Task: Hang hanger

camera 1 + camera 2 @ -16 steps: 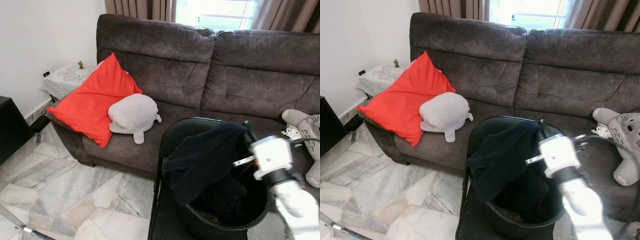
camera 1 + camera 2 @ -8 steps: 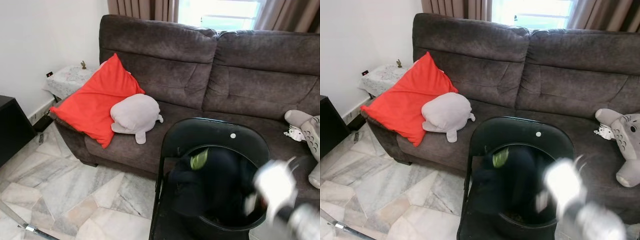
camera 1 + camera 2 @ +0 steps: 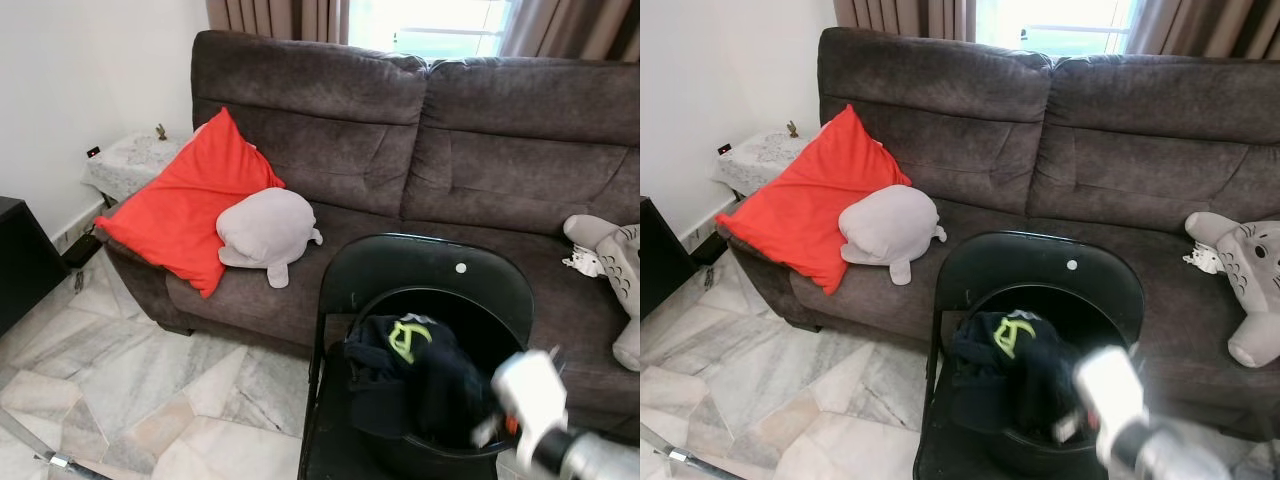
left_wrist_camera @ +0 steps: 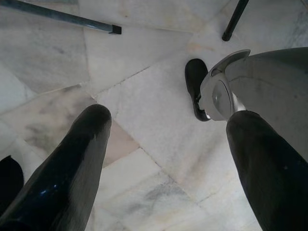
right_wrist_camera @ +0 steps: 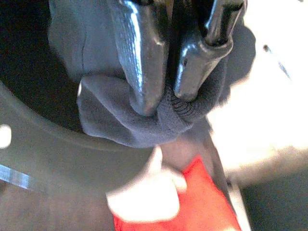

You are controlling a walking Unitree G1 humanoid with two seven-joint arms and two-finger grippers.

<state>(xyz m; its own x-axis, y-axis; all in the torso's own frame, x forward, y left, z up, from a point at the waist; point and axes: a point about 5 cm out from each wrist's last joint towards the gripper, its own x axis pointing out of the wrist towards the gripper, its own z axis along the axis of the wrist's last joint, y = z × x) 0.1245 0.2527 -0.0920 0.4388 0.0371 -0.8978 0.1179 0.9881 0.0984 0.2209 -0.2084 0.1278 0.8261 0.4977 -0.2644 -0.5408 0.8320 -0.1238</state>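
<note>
Dark garment (image 5: 144, 115) sits pinched between the right gripper (image 5: 178, 94) jaws.

The sofa (image 3: 400, 130) is matt brown plush, the red cushion (image 3: 185, 205) smooth cloth. The marble-look floor (image 3: 120, 370) is polished, the black chair back (image 3: 430, 265) glossy (hard shell). Black garment (image 3: 420, 370): soft knit.

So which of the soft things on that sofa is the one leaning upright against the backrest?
The big red square cushion at the dark brown fabric sofa's left end. The pale grey plush toy beside it lies flat on the seat.
</note>
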